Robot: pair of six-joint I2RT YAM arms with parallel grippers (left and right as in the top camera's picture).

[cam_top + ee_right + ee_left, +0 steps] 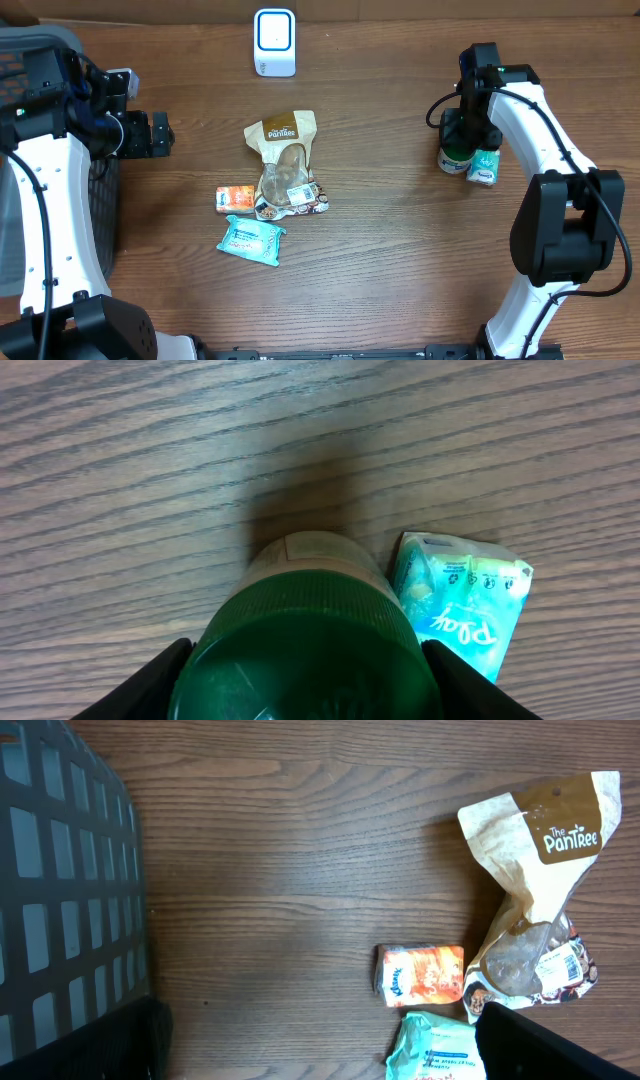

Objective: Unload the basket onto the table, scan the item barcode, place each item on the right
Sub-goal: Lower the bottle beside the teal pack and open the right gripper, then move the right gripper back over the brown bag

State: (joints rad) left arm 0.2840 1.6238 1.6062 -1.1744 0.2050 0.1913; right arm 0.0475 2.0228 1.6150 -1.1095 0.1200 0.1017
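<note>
- The right gripper is closed on a bottle: its two fingers are pressing on both sides of the green cap, about half open.
- The bottle is standing upright on the desk, at the right side, under the right arm.
- A light-blue "Play" packet is lying just beside the bottle, touching it or nearly touching it.
- The left gripper is standing wide open and is holding nothing; it is hovering over bare wood at the left side, near a dark basket.
- A white scanner is sitting at the far edge of the desk, in the middle, well apart from the bottle.
- In the centre of the desk, a brown "The Pantree" pouch is lying flat.
- An orange Kleenex pack is lying just beside the lower end of the pouch.
- A teal packet is lying near the orange pack, on the side closer to the robot.
</note>
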